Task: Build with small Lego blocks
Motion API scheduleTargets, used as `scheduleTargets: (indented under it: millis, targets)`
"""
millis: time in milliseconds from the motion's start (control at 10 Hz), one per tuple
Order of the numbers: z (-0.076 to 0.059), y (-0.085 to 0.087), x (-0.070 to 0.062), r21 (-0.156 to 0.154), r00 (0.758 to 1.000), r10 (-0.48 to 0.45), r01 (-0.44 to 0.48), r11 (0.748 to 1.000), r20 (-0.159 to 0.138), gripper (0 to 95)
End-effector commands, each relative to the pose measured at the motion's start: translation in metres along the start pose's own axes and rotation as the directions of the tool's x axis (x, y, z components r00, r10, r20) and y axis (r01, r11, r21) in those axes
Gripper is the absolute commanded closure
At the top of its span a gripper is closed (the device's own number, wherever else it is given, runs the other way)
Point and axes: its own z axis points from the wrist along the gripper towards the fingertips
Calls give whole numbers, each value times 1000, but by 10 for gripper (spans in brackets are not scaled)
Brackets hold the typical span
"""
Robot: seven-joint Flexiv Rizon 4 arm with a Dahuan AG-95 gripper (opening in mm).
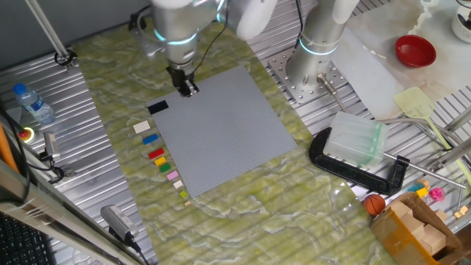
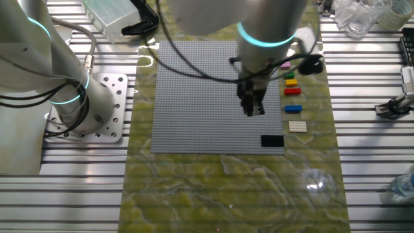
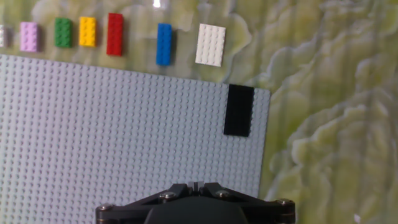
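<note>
— green marbled cloth (image 1: 243, 202) covers the table, with the grey baseplate (image 1: 221, 132) on it. where are your fingers?
— my gripper (image 2: 252, 107) hangs over the plate; the fingers are closed, and nothing shows between them.
— and the bricks?
— black brick (image 3: 238, 110) sits on the plate's corner ahead of my fingers. beyond it, off the plate, a row: white (image 3: 211, 45), blue (image 3: 163, 43), red (image 3: 115, 34), yellow (image 3: 87, 32), green (image 3: 63, 32), pink (image 3: 29, 37).
</note>
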Motion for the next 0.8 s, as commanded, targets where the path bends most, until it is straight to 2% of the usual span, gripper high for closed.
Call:
scheduleTargets:
  millis: [100, 200, 300, 500, 600, 700, 800]
  targets:
    - [4, 0, 11, -22, 997, 63, -64, 998, -47, 950]
    - [7, 0, 14, -52, 994, 98, -100, 994, -53, 950]
    - [8, 0, 15, -68, 994, 102, -105, 992, -44, 950]
    - [19, -7, 16, -44, 975, 212, -216, 975, -70, 950]
    - [31, -13, 14, -41, 976, 211, -213, 976, -58, 950]
    - [43, -19, 14, -28, 972, 233, -234, 972, -35, 950]
    - [53, -25, 15, -34, 973, 229, -229, 973, 0, 950]
